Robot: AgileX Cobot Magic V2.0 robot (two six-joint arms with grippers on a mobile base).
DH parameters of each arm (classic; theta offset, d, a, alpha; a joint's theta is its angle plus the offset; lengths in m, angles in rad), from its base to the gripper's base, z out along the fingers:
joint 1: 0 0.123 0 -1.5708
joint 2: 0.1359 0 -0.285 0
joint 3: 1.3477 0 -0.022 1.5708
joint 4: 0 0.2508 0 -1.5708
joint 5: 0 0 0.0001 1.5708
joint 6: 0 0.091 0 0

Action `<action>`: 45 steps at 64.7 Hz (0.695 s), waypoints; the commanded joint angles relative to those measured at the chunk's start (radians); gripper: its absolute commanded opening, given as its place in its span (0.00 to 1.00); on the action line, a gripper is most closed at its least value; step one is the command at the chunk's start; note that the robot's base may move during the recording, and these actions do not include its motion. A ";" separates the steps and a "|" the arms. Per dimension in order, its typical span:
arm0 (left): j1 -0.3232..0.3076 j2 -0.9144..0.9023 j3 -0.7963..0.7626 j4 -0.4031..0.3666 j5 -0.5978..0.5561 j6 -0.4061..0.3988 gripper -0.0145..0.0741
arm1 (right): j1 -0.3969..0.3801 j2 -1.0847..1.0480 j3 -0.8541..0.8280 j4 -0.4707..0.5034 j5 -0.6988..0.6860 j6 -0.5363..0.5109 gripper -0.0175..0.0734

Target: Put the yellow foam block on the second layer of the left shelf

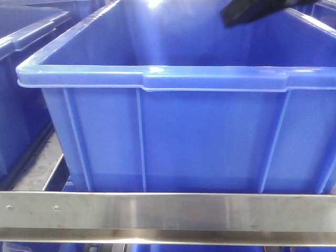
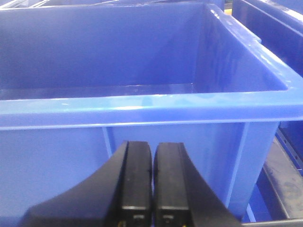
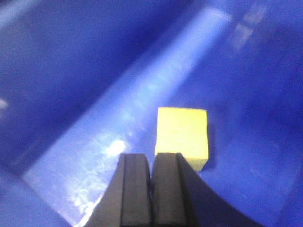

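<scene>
Task progress: your yellow foam block (image 3: 182,137) sits on the floor of a blue bin (image 3: 71,71), so judging by how things lie the placing looks done or nearly done; what is left, as far as you can judge, is getting the right arm clear of the bin
Shelf check: you cannot confirm from these views that this is the left shelf's second layer; the front view shows only a blue bin (image 1: 173,142) behind a metal shelf rail (image 1: 168,212)
Block position: flat on the bin floor, close to where the floor meets a side wall, upright and not tilted
Right gripper (image 3: 151,189): fingers pressed together with only a hairline seam between them, nothing held; the block lies just beyond the fingertips and slightly to one side, and you cannot tell whether a fingertip touches it
Left gripper (image 2: 152,184): fingers likewise brought together, holding nothing, parked outside the bin's near wall (image 2: 142,142) just below its rim
Front view: a dark part of an arm (image 1: 247,13) reaches over the bin's top edge
</scene>
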 commanded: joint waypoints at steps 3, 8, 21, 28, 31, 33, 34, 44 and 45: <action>-0.007 -0.014 0.026 0.001 -0.086 -0.004 0.32 | -0.002 -0.044 -0.011 -0.014 -0.084 -0.008 0.25; -0.007 -0.014 0.026 0.001 -0.086 -0.004 0.32 | 0.004 -0.045 -0.005 -0.014 -0.097 -0.008 0.25; -0.007 -0.014 0.026 0.001 -0.086 -0.004 0.32 | 0.004 -0.055 -0.005 -0.014 -0.100 -0.008 0.25; -0.007 -0.014 0.026 0.001 -0.086 -0.004 0.32 | 0.004 -0.106 0.012 -0.014 -0.129 -0.008 0.25; -0.007 -0.014 0.026 0.001 -0.086 -0.004 0.32 | -0.006 -0.137 0.031 -0.013 -0.141 -0.008 0.25; -0.007 -0.014 0.026 0.001 -0.086 -0.004 0.32 | -0.012 -0.159 0.050 -0.013 -0.145 -0.008 0.25; -0.007 -0.014 0.026 0.001 -0.086 -0.004 0.32 | -0.016 -0.171 0.059 -0.013 -0.145 -0.008 0.25; -0.007 -0.014 0.026 0.001 -0.086 -0.004 0.32 | -0.116 -0.354 0.200 0.036 -0.145 -0.008 0.25; -0.007 -0.014 0.026 0.001 -0.086 -0.004 0.32 | -0.128 -0.372 0.221 0.041 -0.145 -0.008 0.25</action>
